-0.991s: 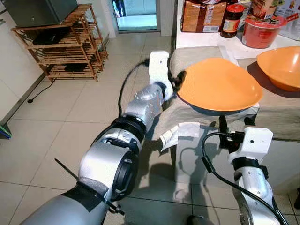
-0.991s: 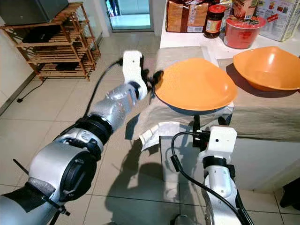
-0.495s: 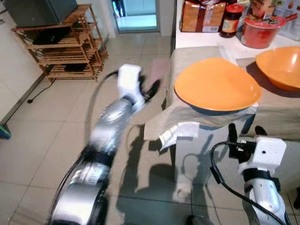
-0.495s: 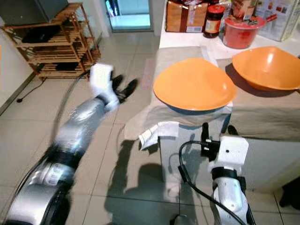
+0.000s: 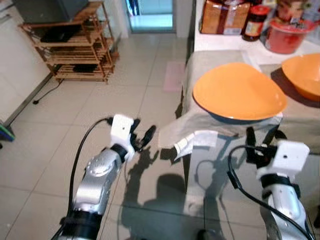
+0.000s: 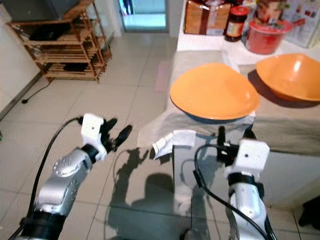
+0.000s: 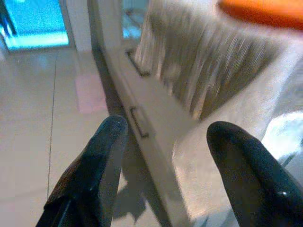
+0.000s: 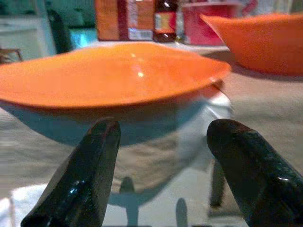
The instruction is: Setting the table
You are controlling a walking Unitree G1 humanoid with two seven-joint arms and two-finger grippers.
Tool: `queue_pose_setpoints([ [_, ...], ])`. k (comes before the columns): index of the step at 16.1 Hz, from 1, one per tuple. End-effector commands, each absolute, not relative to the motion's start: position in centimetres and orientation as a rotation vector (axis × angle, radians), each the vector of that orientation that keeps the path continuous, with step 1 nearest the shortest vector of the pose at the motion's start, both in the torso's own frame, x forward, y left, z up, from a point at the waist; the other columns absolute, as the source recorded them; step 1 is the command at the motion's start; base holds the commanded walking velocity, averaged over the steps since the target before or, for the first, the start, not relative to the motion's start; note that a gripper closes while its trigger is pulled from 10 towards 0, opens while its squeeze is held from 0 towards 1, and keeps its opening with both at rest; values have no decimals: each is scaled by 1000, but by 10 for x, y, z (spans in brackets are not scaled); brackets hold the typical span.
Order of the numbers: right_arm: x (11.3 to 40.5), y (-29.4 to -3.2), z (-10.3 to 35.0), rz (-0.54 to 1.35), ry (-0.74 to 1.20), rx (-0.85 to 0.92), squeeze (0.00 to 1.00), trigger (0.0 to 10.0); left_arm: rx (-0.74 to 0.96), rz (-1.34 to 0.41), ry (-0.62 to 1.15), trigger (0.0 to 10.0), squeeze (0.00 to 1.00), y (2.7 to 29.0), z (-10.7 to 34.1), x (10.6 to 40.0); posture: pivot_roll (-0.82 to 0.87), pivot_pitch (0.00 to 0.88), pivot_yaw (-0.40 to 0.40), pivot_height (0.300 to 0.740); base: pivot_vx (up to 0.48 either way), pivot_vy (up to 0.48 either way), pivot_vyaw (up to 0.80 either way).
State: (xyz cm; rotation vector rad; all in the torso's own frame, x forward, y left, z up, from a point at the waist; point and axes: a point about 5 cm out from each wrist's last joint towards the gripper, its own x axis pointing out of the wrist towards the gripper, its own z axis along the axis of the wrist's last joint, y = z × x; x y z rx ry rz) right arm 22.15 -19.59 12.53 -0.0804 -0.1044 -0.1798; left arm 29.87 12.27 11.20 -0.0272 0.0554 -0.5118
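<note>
Hanging over floor tiles w/ fingers spread, left gripper (image 5: pixel 142 137), orange plate (image 5: pixel 239 93) at table's (image 5: pixel 295 122) front-left corner, right gripper (image 5: pixel 262 141) spread, just below table's front edge, orange bowl (image 5: pixel 303 75) by right edge.

Both bowls are bright orange: the near orange bowl (image 5: pixel 239 92) has a dark blue underside, and the far orange bowl (image 5: pixel 303 75) is orange all over. The cloth (image 5: pixel 200 65) under them is plain beige-grey on a white worktop (image 5: pixel 220 44). At the back there's a red tub (image 5: pixel 285 37), a jar (image 5: pixel 254 23) with a red lid and an orange-brown packet (image 5: pixel 222 17). Floor (image 5: pixel 60 130) is pale cream tile, and the wooden shelf (image 5: pixel 70 42) is reddish brown. Each claw has black fingers (image 7: pixel 90 175) on a white wrist.
</note>
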Motion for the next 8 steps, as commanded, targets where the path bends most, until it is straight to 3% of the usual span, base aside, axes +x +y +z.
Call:
queue_pose_setpoints([
  [1,224,-194,126,-166,-106,-84,0,10000,-14,-527,19,10000,0,117,123,302,-89,26,76,740,0,0,0],
  [5,230,-195,129,-155,-127,-96,0,10000,-21,-518,-3,10000,0,116,129,304,-90,4,68,740,0,-480,0],
  [8,232,-195,128,-146,-125,-99,0,10000,-26,-516,-6,10000,0,113,131,302,-87,0,63,740,0,0,0],
])
